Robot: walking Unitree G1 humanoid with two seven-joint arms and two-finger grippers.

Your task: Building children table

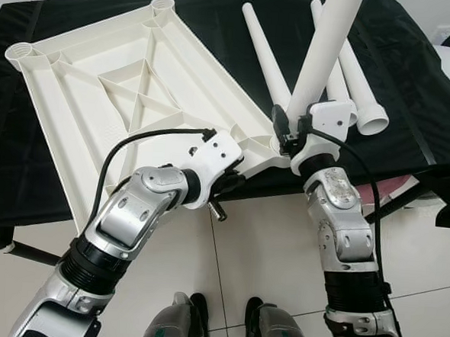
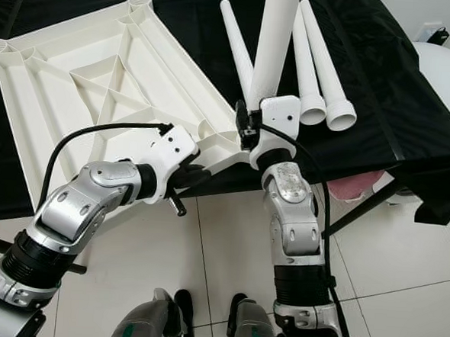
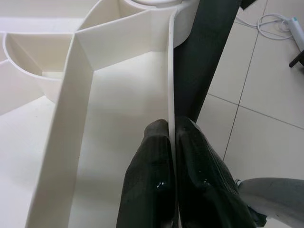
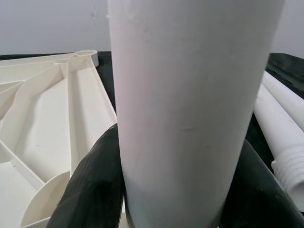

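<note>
A white plastic tabletop (image 1: 130, 94) lies upside down on a black-covered table (image 1: 413, 88), ribs up, with a round leg socket at each corner. My left gripper (image 3: 171, 126) is shut on the tabletop's thin rim near its near corner, one finger on each side of the rim. My right gripper (image 1: 291, 130) is shut on a white leg (image 1: 324, 45) that stands nearly upright at the near-right corner socket. In the right wrist view the black fingers (image 4: 95, 190) clasp this leg (image 4: 190, 95) on both sides. Three loose legs (image 1: 266, 56) lie on the cloth behind it.
The table's near edge overhangs pale floor tiles (image 1: 258, 247). A white rounded object (image 2: 445, 75) stands off the table's right end, and something pink (image 2: 350, 187) sits beneath that corner. A white cable (image 3: 275, 26) lies on the floor. My feet (image 1: 223, 321) stand close to the table.
</note>
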